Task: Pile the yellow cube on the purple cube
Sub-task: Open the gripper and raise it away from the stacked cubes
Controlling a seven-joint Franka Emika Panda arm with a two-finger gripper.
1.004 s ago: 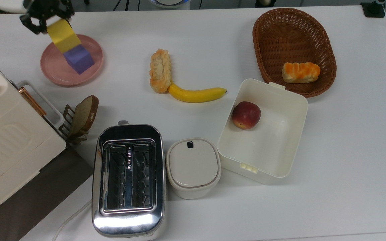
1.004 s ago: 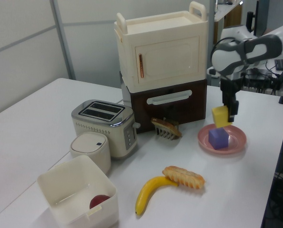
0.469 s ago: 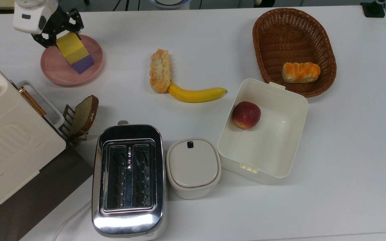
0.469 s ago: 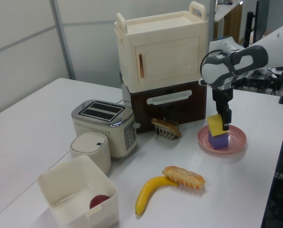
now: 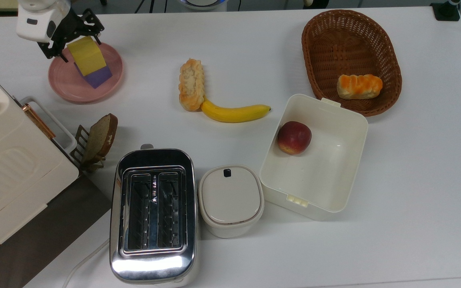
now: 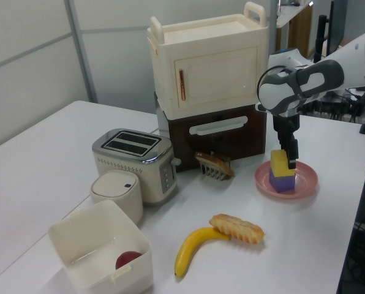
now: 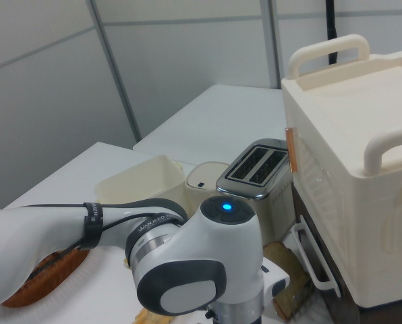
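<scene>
Fingers (image 5: 94,27) of my gripper (image 5: 76,38) stand spread on either side of the yellow cube (image 5: 87,55), which sits on the purple cube (image 5: 99,76); in the top view there seems to be a sliver of gap on each side, though I cannot be sure the pads are clear of it. In the left view my gripper (image 6: 285,158) comes straight down over the stack, one finger (image 6: 291,160) crossing the yellow cube (image 6: 279,164) and hiding part of its face. The purple cube (image 6: 281,182) rests under it on the pink plate (image 6: 305,182), directly below my fingers. From the top, the yellow cube covers most of the purple one, leaving only a lower strip showing. The plate (image 5: 66,86) rim nearest my wrist is hidden by it. In the right view my arm (image 7: 201,273) blocks the stack entirely. Beside me stands the cabinet (image 6: 210,61).
</scene>
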